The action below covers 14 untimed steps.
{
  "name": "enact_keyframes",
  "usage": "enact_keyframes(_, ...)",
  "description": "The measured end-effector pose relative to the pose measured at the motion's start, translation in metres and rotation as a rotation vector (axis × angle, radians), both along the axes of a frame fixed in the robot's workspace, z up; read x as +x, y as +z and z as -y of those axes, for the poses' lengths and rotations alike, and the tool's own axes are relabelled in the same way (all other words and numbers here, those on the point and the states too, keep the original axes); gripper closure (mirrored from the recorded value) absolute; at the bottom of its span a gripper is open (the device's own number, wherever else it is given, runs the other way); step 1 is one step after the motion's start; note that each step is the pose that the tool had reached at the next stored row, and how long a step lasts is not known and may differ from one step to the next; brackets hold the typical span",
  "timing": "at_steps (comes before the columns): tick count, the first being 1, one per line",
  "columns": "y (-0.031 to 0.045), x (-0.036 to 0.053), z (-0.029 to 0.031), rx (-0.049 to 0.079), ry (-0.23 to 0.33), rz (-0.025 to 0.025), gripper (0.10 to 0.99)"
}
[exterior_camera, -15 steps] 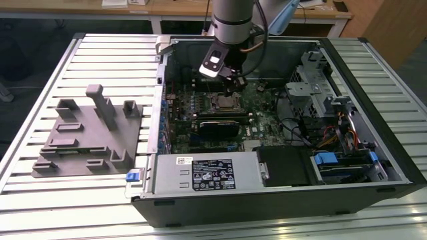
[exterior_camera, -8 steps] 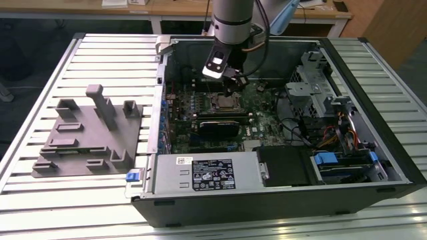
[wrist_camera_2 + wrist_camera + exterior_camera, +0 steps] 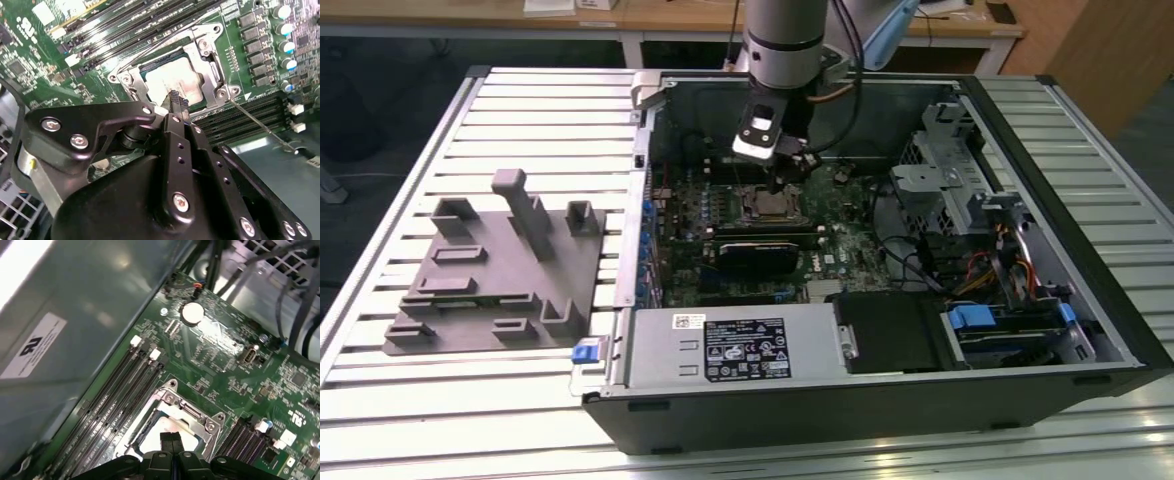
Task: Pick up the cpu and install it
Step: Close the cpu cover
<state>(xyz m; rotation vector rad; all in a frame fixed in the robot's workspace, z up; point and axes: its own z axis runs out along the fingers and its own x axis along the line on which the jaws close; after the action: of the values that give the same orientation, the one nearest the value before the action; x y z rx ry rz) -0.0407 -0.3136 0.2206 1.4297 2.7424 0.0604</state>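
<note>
Black gripper, its fingers pressed together with nothing between them, has its tips over the cpu, which lies seated in the socket. In the exterior view, one grey fixture lies at the socket's nine o'clock. One power supply with a white label lies at six, its print too small to read.

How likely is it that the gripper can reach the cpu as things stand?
Very likely yes. In the second wrist view the gripper, its tips shut, hangs right over the cpu, whose pale top lies bare inside the socket frame. No cable or other part comes between them.
</note>
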Motion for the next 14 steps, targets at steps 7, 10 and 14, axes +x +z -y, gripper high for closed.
enact_keyframes(7, -0.0002, 0.0, 0.0, -0.003, 0.099, 0.0, 0.98)
enact_keyframes(10, -0.0002, 0.0, 0.0, -0.004, 0.141, 0.0, 0.98)
enact_keyframes(14, -0.0003, 0.0, 0.0, -0.006, 0.198, 0.0, 0.98)
